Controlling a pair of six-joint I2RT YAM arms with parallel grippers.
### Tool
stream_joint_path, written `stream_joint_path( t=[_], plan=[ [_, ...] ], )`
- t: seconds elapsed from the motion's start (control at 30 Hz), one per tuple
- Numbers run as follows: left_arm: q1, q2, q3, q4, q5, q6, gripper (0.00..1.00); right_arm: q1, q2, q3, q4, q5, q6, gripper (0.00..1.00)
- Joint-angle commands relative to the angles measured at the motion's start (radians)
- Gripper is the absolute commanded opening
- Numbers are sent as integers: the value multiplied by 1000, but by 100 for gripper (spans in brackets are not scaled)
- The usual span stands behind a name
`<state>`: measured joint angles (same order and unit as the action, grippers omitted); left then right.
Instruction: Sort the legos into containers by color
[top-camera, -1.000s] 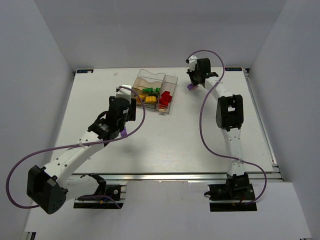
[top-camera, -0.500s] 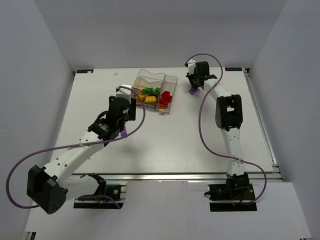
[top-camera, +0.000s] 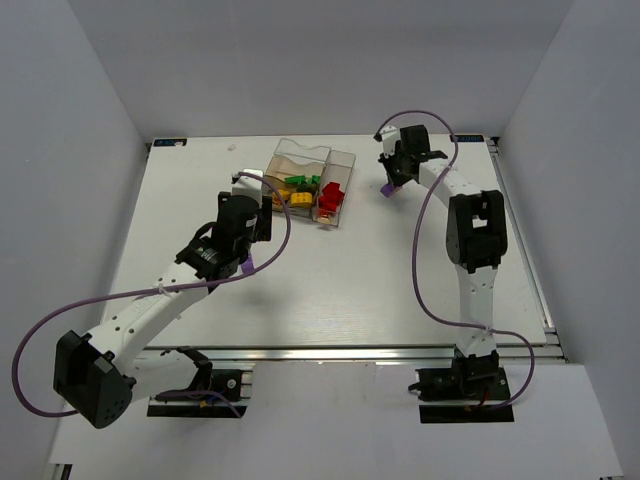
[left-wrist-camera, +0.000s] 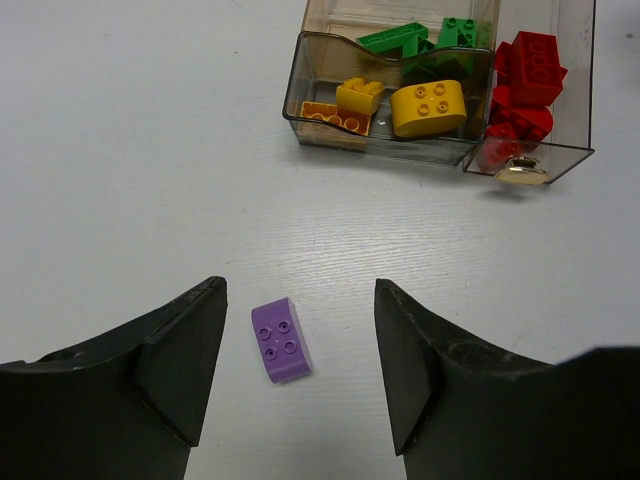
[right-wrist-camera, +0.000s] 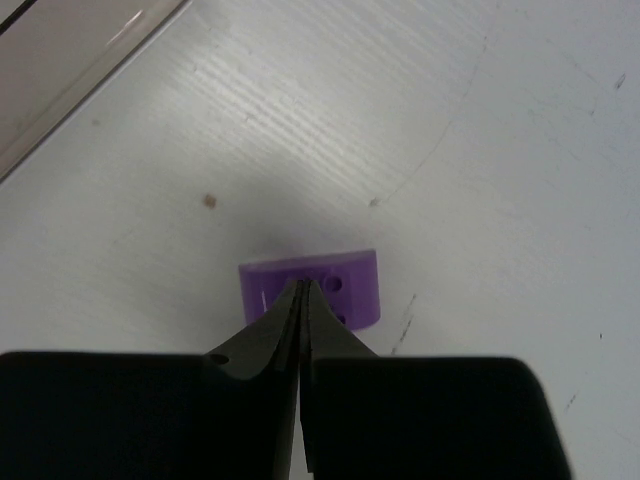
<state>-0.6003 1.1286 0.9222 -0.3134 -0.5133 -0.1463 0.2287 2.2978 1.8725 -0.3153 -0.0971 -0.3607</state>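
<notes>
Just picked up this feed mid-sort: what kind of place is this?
Probably a lab robot test cell: a white table boxed in by blank walls, a left arm and right arm bolted to a metal rail at its edge, and a divided box of toy bricks.

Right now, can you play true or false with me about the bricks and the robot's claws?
1. The left gripper is open above a purple brick lying on the table. True.
2. The red bricks share a compartment with the yellow bricks. False: the red ones have their own compartment of the box, beside the yellow ones.
3. The right gripper has its fingers shut together, with another purple brick just past the tips. True.
4. A green brick lies loose on the table. False: the green bricks are inside the box, behind the yellow ones.
</notes>
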Motion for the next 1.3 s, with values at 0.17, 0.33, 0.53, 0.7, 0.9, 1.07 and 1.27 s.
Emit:
stream_joint_path(
  t=[0.17,0.33,0.53,0.7,0.9,1.07,1.27],
  plan=[
    [-3,-29,-6,8,9,2,71,-26,-121,-27,-94,-105,-60,2],
    [-3,-32,-11,8,2,7,71,-32,-129,-30,-108,-179,-310,58],
    [-3,-20,-9,5,1,10,71,-35,-77,66,-281,-207,-786,83],
    [-3,-15,-11,7,-7,10,71,-28,44,280,-368,-174,-833,85],
    [-3,0,-8,2,-8,14,71,-37,-44,110,-400,-326,-1250,74],
    [-3,0,-8,2,-17,16,71,-58,46,347,-779,-424,-1540,74],
    [-3,0,-6,-1,-16,17,71,-54,11,201,-672,-372,-1655,77]
  ],
)
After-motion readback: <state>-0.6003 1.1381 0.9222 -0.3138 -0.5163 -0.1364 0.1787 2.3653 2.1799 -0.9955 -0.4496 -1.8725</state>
